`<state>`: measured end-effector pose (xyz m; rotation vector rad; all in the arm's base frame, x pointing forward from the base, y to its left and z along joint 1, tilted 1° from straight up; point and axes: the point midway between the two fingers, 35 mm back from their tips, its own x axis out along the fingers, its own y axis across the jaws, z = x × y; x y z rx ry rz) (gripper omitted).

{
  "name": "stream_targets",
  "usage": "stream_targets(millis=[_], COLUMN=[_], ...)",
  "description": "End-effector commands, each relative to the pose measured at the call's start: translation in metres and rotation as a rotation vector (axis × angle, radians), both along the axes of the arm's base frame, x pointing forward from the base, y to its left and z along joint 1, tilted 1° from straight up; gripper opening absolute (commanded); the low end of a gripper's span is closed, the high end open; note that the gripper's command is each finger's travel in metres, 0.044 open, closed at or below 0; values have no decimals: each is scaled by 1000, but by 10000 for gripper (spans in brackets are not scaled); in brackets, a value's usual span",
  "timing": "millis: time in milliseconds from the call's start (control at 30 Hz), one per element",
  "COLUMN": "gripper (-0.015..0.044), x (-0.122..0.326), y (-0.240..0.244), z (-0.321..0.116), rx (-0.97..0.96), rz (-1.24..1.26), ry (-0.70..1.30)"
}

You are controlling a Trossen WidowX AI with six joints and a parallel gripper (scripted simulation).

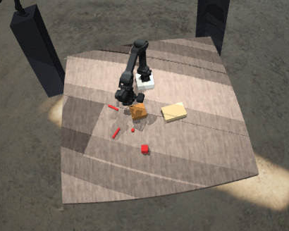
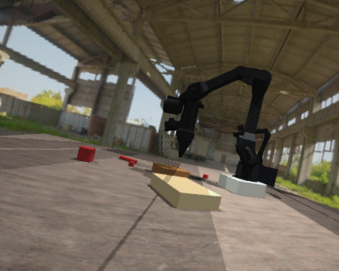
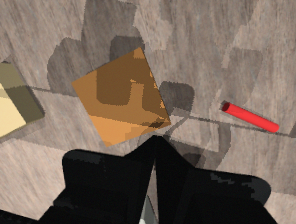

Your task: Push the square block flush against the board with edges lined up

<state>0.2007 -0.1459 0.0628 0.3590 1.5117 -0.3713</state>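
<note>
- The square block (image 1: 138, 111) (image 2: 170, 169) (image 3: 121, 97), orange-brown, lies flat on the tabletop (image 1: 188, 151) (image 2: 72, 215) (image 3: 35, 175), near the centre of the frame in the top view.
- The board (image 1: 174, 112) (image 2: 185, 191) (image 3: 11, 102), pale yellow and rectangular, lies flat to the right of the block in the top view. A strip of tabletop separates the two; no side of the block touches the board.
- The block is turned at an angle to the board in the wrist view, where the board enters at the left border of the frame.
- The gripper (image 1: 129, 103) (image 2: 181, 156) (image 3: 156, 139) has its fingers pressed together, with nothing between them.
- In the exterior view the fingertips point downward and are above the level of the block. In the wrist view the block appears just beyond the tips, toward the upper left; the tips overlap the area beside its lowest corners. Contact appears absent, though the height of the tips is difficult to judge from these angles.
- In the top view the gripper is at the upper-left side of the block, on the side away from the board.
- The arm (image 1: 131, 67) (image 2: 226, 80) stands on a white base block (image 1: 149, 85) (image 2: 242, 186), above the block in the top view.
- A red cube (image 1: 144, 148) (image 2: 86, 154) rests below the block in the top view.
- A red rod (image 1: 113, 107) (image 3: 251, 117) lies left of the block in the top view; a second red rod (image 1: 116, 132) lies at its lower left.
</note>
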Motion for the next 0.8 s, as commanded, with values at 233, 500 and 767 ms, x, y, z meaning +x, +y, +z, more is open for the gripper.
stream_targets(millis=[233, 500, 767], gripper=[0, 0, 0], x=[-24, -35, -35], y=[22, 31, 31], z=[-6, -10, -65], rx=[-5, -7, -7], rz=[356, 507, 513], ry=[3, 6, 7])
